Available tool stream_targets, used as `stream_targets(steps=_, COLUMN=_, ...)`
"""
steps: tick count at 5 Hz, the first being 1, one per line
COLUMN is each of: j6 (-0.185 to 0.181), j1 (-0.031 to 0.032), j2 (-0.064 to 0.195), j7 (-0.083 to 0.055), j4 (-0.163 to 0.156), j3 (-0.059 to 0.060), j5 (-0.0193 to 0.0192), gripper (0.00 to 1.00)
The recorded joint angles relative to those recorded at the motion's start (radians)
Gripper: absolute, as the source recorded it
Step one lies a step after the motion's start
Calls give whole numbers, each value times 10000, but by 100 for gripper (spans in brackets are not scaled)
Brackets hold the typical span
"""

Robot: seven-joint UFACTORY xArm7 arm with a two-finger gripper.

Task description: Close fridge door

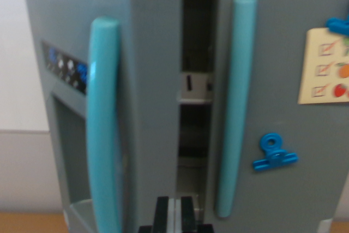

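A grey toy fridge [272, 36] with two doors fills the wrist view. Its left door [147, 80] stands ajar, swung out toward the camera, with a teal handle [103, 124] along its edge. The right door [283, 189] sits flush and carries its own teal handle [235, 107]. Between the doors a dark gap [193, 96] shows inner shelves. My gripper [174, 214] pokes up at the bottom centre, just in front of the gap. Its black fingers are pressed together with nothing held.
A blue clip magnet [274, 153] and a checklist card [324, 66] hang on the right door. The left door has a button panel [65, 68] and a dispenser recess [71, 151]. A wooden tabletop [27, 223] lies below and a pale wall [16, 53] at left.
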Motion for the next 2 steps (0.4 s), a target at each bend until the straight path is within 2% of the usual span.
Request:
stream_targets(steps=1, j6=0, j1=0, j2=460, j7=0, j4=246, j3=307, j5=0, gripper=100)
stream_targets(steps=2, j6=0, j1=0, j2=460, j7=0, j4=246, j3=307, j5=0, gripper=100)
